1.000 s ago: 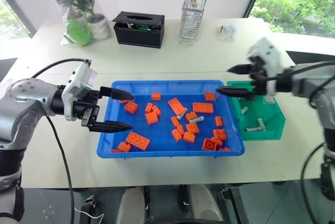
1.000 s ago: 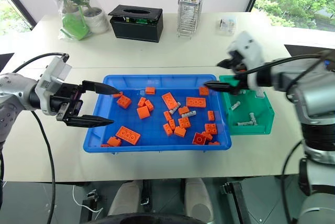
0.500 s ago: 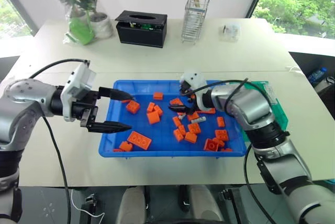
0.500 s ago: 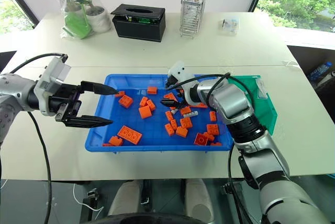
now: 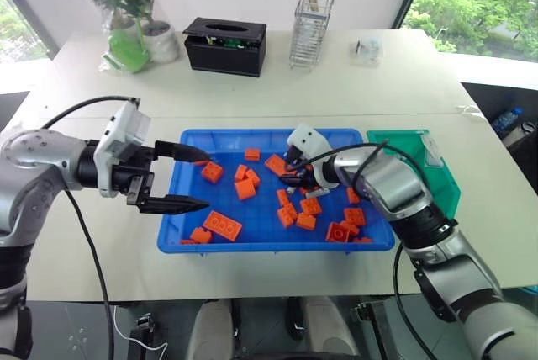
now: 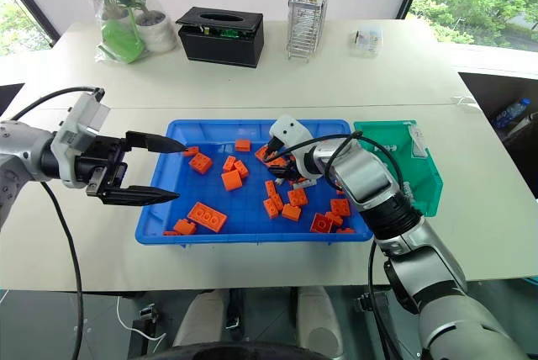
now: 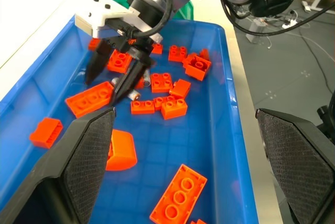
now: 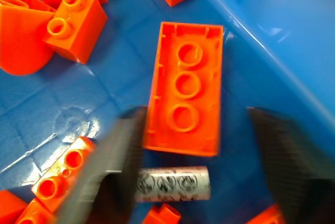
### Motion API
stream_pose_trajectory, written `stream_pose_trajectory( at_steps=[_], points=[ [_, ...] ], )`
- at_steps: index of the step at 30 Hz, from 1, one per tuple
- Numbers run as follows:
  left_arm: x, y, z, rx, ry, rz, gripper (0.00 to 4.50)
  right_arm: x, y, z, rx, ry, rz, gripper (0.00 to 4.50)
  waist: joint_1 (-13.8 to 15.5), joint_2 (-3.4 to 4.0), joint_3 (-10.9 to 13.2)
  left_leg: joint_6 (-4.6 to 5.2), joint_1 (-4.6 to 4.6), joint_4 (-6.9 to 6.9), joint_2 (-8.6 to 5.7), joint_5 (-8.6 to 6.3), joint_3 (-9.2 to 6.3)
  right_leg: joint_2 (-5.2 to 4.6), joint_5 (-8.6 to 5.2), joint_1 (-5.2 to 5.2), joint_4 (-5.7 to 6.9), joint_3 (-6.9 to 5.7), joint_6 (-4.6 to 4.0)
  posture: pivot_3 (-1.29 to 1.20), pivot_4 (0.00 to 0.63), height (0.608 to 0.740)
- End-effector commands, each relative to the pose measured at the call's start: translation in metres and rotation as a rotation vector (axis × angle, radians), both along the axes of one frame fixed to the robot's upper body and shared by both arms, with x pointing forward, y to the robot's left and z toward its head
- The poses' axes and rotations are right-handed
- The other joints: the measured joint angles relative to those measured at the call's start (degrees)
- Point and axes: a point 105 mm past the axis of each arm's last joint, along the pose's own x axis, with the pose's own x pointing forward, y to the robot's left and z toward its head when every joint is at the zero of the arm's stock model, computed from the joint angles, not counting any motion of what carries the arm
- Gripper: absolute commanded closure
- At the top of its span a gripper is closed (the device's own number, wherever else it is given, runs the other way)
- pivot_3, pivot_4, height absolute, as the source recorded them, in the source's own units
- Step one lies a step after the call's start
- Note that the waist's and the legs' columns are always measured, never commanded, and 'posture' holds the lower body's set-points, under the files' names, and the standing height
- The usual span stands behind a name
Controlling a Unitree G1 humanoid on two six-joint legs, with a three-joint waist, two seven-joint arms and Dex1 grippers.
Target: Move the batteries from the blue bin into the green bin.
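Left arm: bent at the elbow and held out over the table's left side, forearm running toward the tray. Left gripper [image 5: 187, 179]: pointing sideways across the left end wall of the blue bin [image 5: 172, 209], its two black fingers spread wide apart, one above the other, nothing between them. It hangs clear of the contents.

Right arm: reaching in from the right and crossing over the green bin [image 5: 445, 179], forearm angled down and leftward into the tray's middle. Right gripper [image 5: 296, 173]: tips lowered among the orange bricks [image 5: 221, 225], fingers still well apart but closing. In the right wrist view a battery [image 8: 172, 183] lies flat between the two fingers, just beside a long orange brick [image 8: 186, 110] turned with its hollow underside up; whether the fingers actually press on the battery cannot be told.

Blue bin: centre of the pale table [image 5: 277, 91], holding scattered orange bricks and the battery under the right gripper.

Green bin: touching the blue bin's right end, partly hidden by the right forearm; its contents cannot be made out.

Rear of table: black box [image 5: 224, 45], wire rack [image 5: 312, 23], bagged plant [image 5: 126, 15].
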Motion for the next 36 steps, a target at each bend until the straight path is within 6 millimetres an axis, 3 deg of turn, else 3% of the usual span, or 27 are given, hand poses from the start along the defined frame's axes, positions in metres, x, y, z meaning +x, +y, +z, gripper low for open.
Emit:
stream_pose_trajectory(
  at_steps=[1, 9, 13, 15, 19, 23, 29, 36],
  points=[
    [0.000, -0.002, 0.011, -0.006, -0.052, -0.019, 0.00, -0.003, 0.024, 0.024, 0.061, -0.076, 0.106, 3.20, -0.02, 0.00, 0.00, 0.00, 0.00, 0.00, 0.00, 0.00, 0.00, 0.00, 0.00, 0.00, 0.00, 0.00, 0.00, 0.00, 0.150, 0.736],
    [0.004, -0.004, 0.013, -0.013, -0.062, -0.026, 0.00, -0.010, 0.076, 0.043, 0.123, -0.124, 0.288, 3.27, -0.03, 0.00, 0.00, 0.00, 0.00, -0.02, 0.02, 0.00, -0.04, 0.05, 0.06, -0.02, 0.04, -0.01, 0.10, 0.00, 0.150, 0.736],
    [0.005, -0.005, 0.013, -0.015, -0.066, -0.027, 0.00, -0.019, 0.089, 0.039, 0.121, -0.093, 0.387, 3.27, 0.06, 0.00, 0.00, 0.00, -0.01, -0.01, 0.01, 0.00, -0.04, 0.03, 0.06, 0.00, 0.02, -0.01, 0.10, 0.00, 0.150, 0.736],
    [0.005, -0.006, 0.013, -0.017, -0.067, -0.029, 0.00, -0.019, 0.090, 0.033, 0.081, -0.093, 0.413, 2.23, 0.03, 0.00, 0.00, 0.00, -0.01, 0.00, 0.01, 0.00, -0.03, 0.02, 0.06, 0.00, 0.02, -0.01, 0.10, 0.00, 0.150, 0.736],
    [0.003, -0.007, 0.013, -0.019, -0.069, -0.030, 0.00, -0.014, 0.072, 0.049, 0.040, -0.130, 0.437, 0.38, 0.09, 0.01, 0.00, 0.00, -0.01, -0.01, 0.01, 0.00, -0.03, 0.02, 0.06, -0.01, 0.03, -0.02, 0.10, 0.00, 0.150, 0.736],
    [0.002, -0.007, 0.012, -0.018, -0.069, -0.029, 0.00, -0.012, 0.029, 0.063, -0.036, -0.136, 0.430, 0.38, 0.31, 0.00, 0.00, 0.00, -0.02, 0.00, -0.02, 0.00, -0.02, -0.02, 0.05, 0.01, 0.01, -0.02, 0.09, 0.00, 0.150, 0.736],
    [0.003, -0.007, 0.009, -0.025, -0.065, -0.027, 0.00, -0.018, -0.023, 0.046, -0.192, -0.133, 0.477, 0.38, -0.08, 0.00, 0.00, 0.00, 0.02, -0.05, 0.01, 0.00, -0.03, 0.04, 0.04, -0.01, -0.01, -0.02, 0.08, 0.00, 0.150, 0.736],
    [0.006, -0.008, 0.014, -0.028, -0.075, -0.031, 0.00, -0.011, -0.029, 0.028, -0.235, -0.147, 0.507, 0.38, -0.07, 0.00, 0.00, 0.00, 0.05, -0.04, 0.01, 0.00, -0.04, 0.06, 0.05, 0.00, 0.01, 0.00, 0.10, 0.00, 0.150, 0.736]
  ],
)
